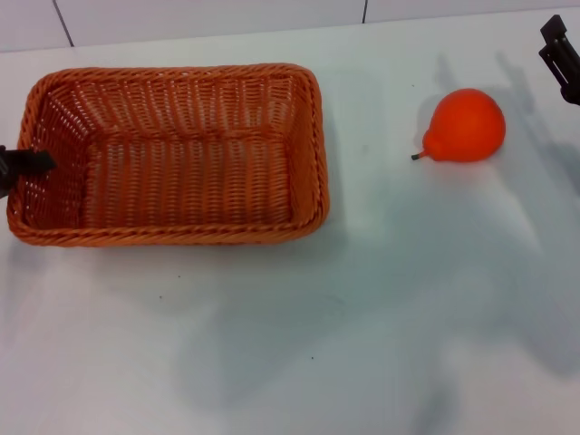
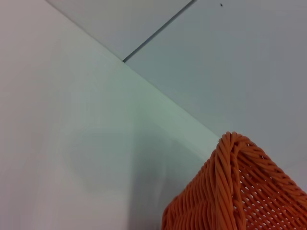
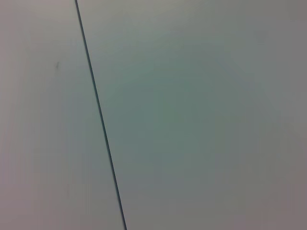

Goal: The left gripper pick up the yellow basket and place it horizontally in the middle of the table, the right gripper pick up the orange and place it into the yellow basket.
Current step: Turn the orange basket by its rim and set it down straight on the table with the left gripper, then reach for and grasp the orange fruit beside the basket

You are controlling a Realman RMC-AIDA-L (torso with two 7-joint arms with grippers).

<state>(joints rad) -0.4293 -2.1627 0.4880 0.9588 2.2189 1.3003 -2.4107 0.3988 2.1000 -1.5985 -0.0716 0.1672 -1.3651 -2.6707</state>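
The basket (image 1: 181, 149), an orange-brown wicker rectangle, lies lengthwise on the left half of the white table; one of its corners shows in the left wrist view (image 2: 235, 191). My left gripper (image 1: 23, 165) is at the basket's left short wall, a dark part of it reaching over the rim, with most of it out of view. The orange (image 1: 467, 125) lies on the table to the right of the basket, its stem pointing left. My right gripper (image 1: 562, 56) is at the far right edge, behind and to the right of the orange, apart from it.
The white table (image 1: 299, 344) extends in front of the basket and the orange. A pale wall with dark seams (image 1: 365, 11) runs along the table's back edge. The right wrist view shows only a pale surface with one dark seam (image 3: 100, 120).
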